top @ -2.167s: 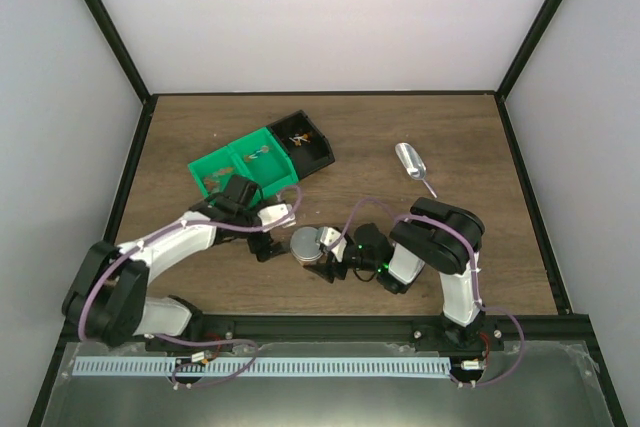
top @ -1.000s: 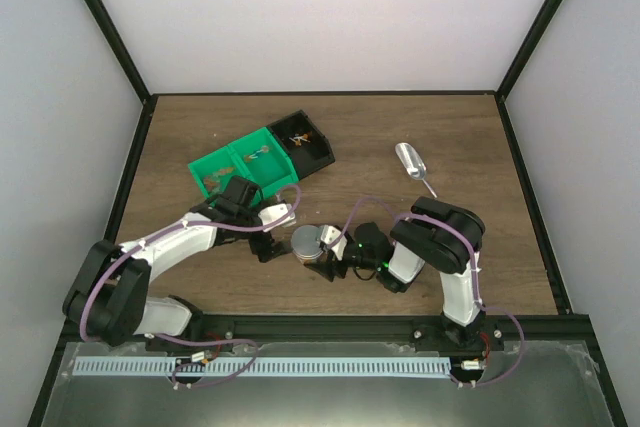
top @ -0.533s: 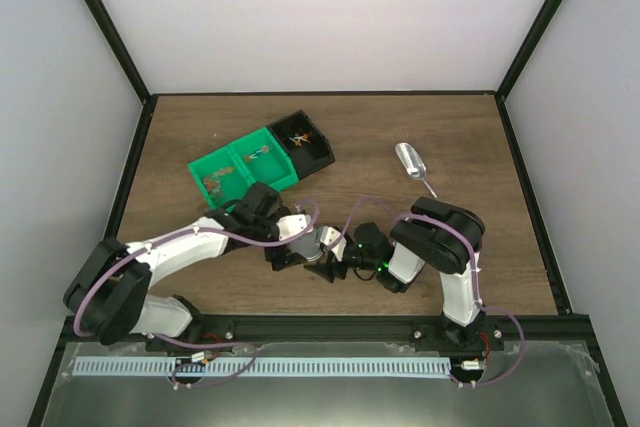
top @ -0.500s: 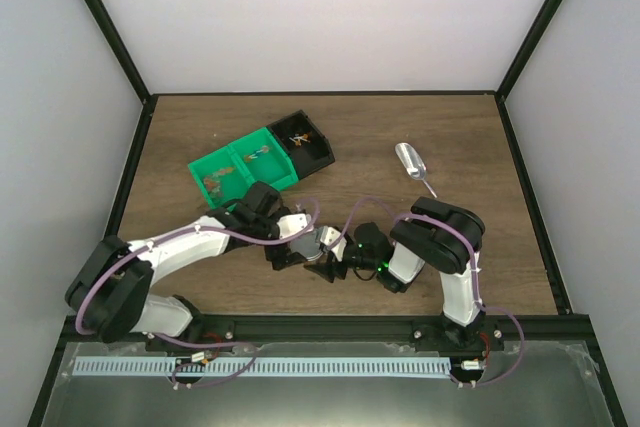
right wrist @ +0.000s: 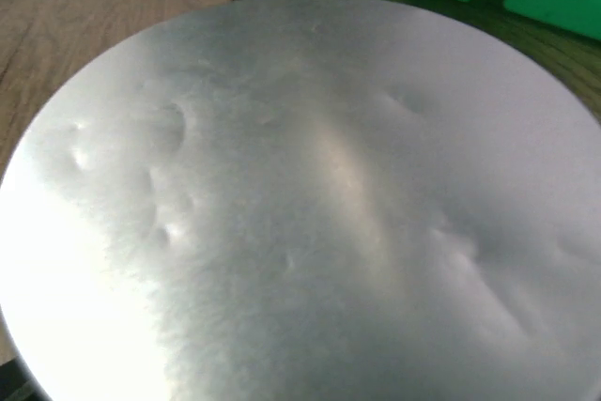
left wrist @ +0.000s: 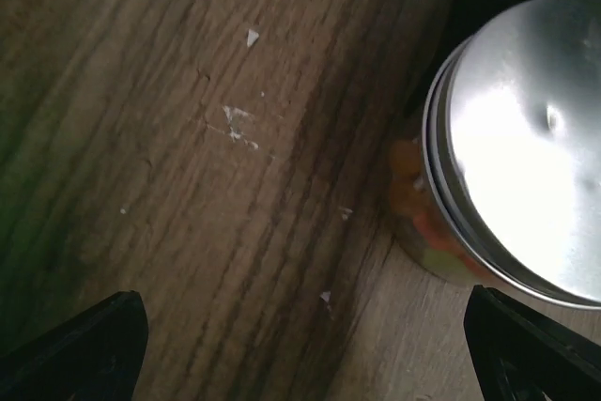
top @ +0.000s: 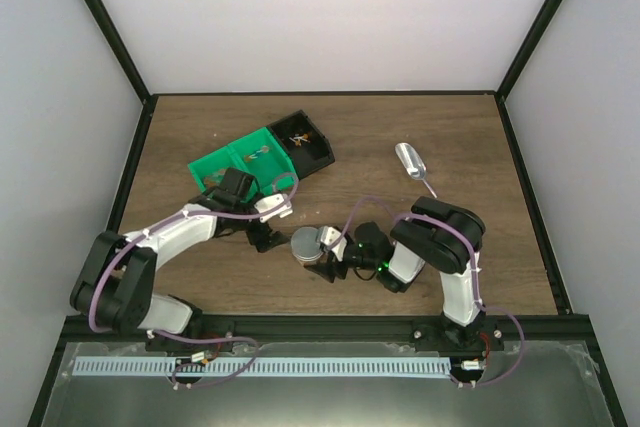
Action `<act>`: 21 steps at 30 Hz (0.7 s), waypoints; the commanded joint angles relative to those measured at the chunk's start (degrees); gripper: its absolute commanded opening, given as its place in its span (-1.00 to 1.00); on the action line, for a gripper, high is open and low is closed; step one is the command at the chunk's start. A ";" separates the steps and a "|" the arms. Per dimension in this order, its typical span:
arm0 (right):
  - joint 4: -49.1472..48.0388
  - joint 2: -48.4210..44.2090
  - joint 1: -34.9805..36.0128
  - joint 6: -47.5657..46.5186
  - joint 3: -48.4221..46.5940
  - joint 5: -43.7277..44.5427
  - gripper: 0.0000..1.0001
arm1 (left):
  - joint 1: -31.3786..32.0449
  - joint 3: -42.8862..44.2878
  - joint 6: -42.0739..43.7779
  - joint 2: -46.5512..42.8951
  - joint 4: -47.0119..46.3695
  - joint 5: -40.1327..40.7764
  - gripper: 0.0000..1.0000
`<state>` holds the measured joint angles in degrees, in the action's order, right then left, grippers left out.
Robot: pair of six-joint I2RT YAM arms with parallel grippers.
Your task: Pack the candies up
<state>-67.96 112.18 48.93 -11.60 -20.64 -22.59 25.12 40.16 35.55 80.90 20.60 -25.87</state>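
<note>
Candies (left wrist: 415, 208) in lidded jar (left wrist: 526, 147) beside left hand (left wrist: 300, 326), spread wide; right hand (top: 323, 255) state unclear.

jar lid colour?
The lid is plain silver-grey metal, slightly dented, with no pattern. It shows best in the right wrist view.

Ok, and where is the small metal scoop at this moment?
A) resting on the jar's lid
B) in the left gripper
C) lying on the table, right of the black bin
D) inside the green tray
C: in the top view the scoop lies by itself on the wooden table, off to the right of the black bin.
</note>
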 commanded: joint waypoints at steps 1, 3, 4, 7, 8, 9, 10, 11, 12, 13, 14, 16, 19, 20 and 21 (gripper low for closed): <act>4.31 1.12 0.82 -1.78 0.87 -2.28 0.05 | -0.38 0.95 6.25 -2.96 0.65 -3.01 0.89; 4.46 1.21 0.82 -1.61 0.76 -2.02 0.04 | 1.36 -0.39 8.27 -5.43 2.12 -4.73 0.90; 4.52 1.28 0.82 -1.42 0.64 -1.87 0.05 | 2.92 -1.23 8.54 -6.36 2.31 -4.24 0.90; 4.65 1.41 0.82 -1.27 0.39 -1.71 0.05 | 6.80 -3.00 6.46 -7.20 1.33 -3.03 0.94; 4.70 1.44 0.82 -1.27 0.41 -1.79 0.05 | 7.19 -3.14 4.89 -6.98 0.53 -2.86 0.95; 4.74 1.38 0.86 -1.25 0.43 -1.84 0.05 | 7.52 -3.18 3.85 -6.51 -0.05 -2.67 0.95; 4.70 1.38 0.82 -1.29 0.41 -1.84 0.05 | 7.95 -3.17 2.95 -6.18 -0.63 -2.46 0.95; 4.72 1.43 0.82 -1.32 0.36 -1.84 0.05 | 8.48 -3.08 2.19 -5.73 -1.49 -2.16 0.95; 4.69 1.50 0.83 -1.30 0.34 -1.84 0.05 | 8.97 -2.95 1.37 -5.31 -2.38 -1.90 0.95; 4.77 1.47 0.82 -1.32 0.26 -1.81 0.05 | 9.31 -2.83 0.42 -4.88 -3.43 -1.83 0.95; 4.77 1.50 0.82 -1.31 0.28 -1.91 0.05 | 9.66 -2.44 -0.13 -4.21 -4.02 -1.90 0.95; 4.84 1.47 0.82 -1.52 0.41 -2.23 0.05 | 9.94 -1.50 -2.08 -2.87 -4.91 -0.91 0.95; 4.84 1.29 0.82 -1.65 0.64 -2.54 0.05 | 8.90 0.19 -3.45 -1.12 -4.73 0.61 0.94; 4.71 1.29 0.82 -1.72 0.70 -2.72 0.05 | 7.98 0.47 -3.84 -0.86 -4.82 0.64 0.94; 4.70 1.21 0.82 -1.77 0.69 -2.92 0.05 | 6.69 0.69 -4.30 -0.65 -4.85 0.30 0.92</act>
<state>-67.79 112.18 49.12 -11.97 -20.62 -23.73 34.59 38.33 34.41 78.94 19.29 -27.18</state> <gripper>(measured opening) 0.833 0.970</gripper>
